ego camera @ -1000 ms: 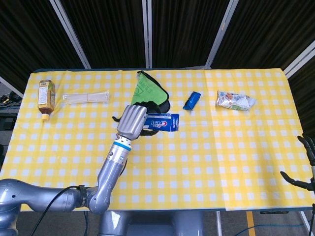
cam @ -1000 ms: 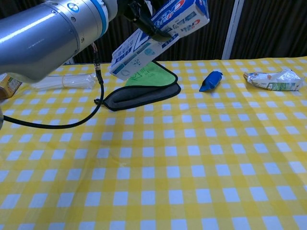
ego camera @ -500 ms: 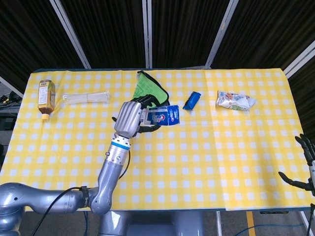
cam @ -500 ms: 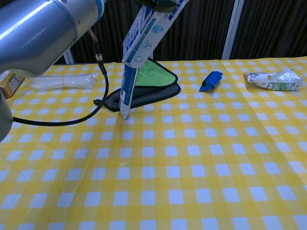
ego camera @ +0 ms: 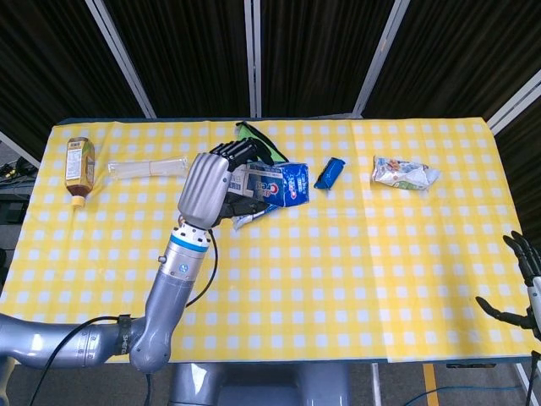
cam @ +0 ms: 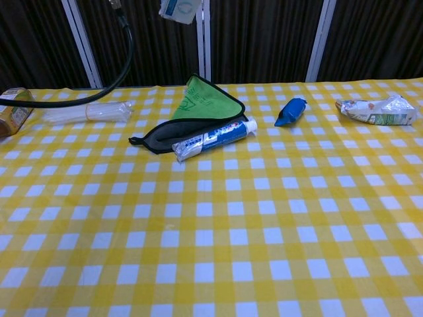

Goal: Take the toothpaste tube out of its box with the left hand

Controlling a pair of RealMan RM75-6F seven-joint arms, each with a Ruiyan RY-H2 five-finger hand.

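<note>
My left hand (ego camera: 210,191) is raised above the table and grips the blue and white toothpaste box (ego camera: 280,183). Only the box's lower end (cam: 178,8) shows at the top edge of the chest view. The toothpaste tube (cam: 215,139) lies flat on the yellow checked cloth, against the front edge of the dark-backed cloth, apart from the box. In the head view just a bit of the tube (ego camera: 250,219) peeks out below the hand. My right hand (ego camera: 524,288) hangs off the table's right front corner with its fingers apart, holding nothing.
A green cloth (cam: 205,102) with a dark underside lies behind the tube. A blue packet (cam: 291,111) and a crumpled white wrapper (cam: 377,109) lie to the right. A clear plastic bag (cam: 86,112) and a brown bottle (ego camera: 78,165) lie at the left.
The tube slid out of the tilted box and now lies on the table. My left hand lifted the box higher, nearly out of the chest view.
</note>
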